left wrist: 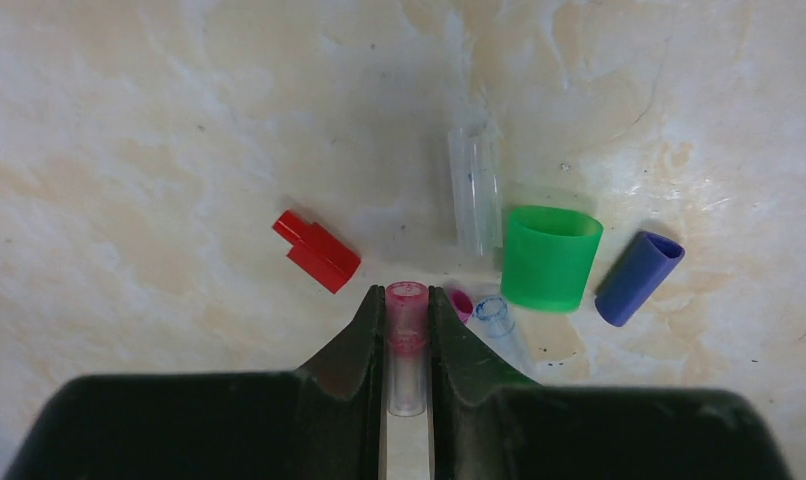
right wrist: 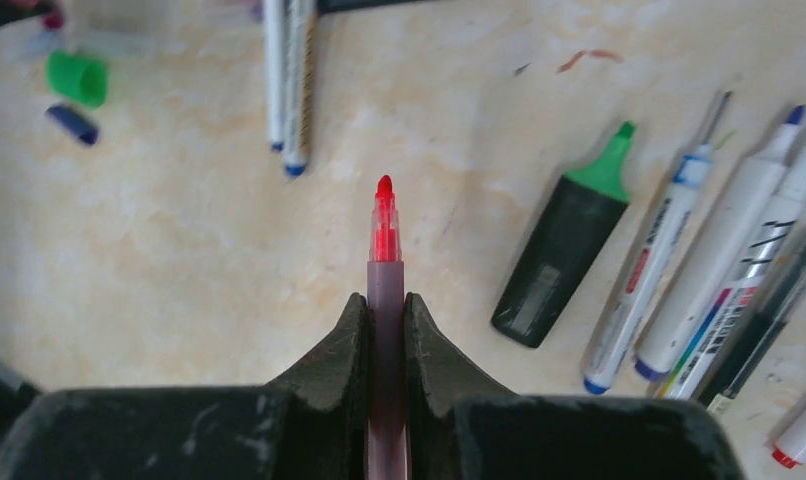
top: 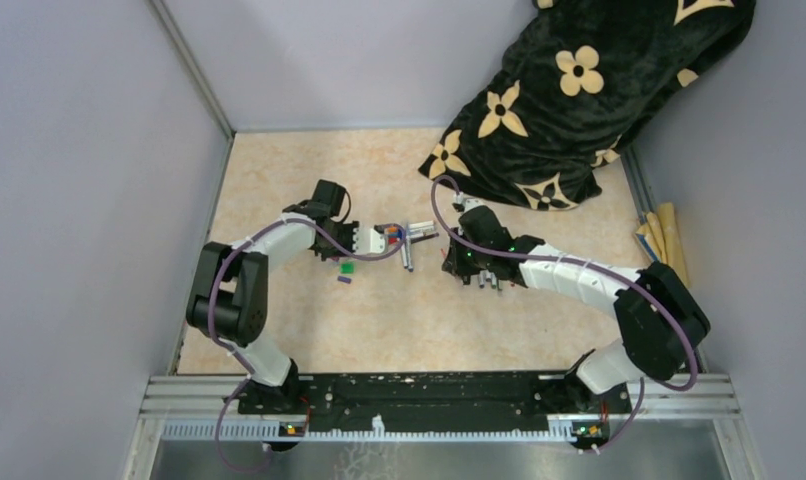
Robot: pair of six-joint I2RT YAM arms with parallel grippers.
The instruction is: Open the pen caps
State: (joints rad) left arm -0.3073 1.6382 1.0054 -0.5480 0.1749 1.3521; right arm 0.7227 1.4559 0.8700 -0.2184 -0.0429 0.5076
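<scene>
While the left pincer (left wrist: 407, 297) was clamped on a clear pink-tipped cap (left wrist: 407, 335) at the bottom middle of its wrist view, the right pincer (right wrist: 385, 305) was squeezed tight on a red pen (right wrist: 384, 235), bare tip pointing up the frame. Loose on the tabletop (left wrist: 129, 150) lay a red cap (left wrist: 316, 251) left of centre, with a green cap (left wrist: 550, 258) and blue cap (left wrist: 638, 278) near each other on the right. A black and green highlighter (right wrist: 564, 250) lay uncapped right of the red pen.
</scene>
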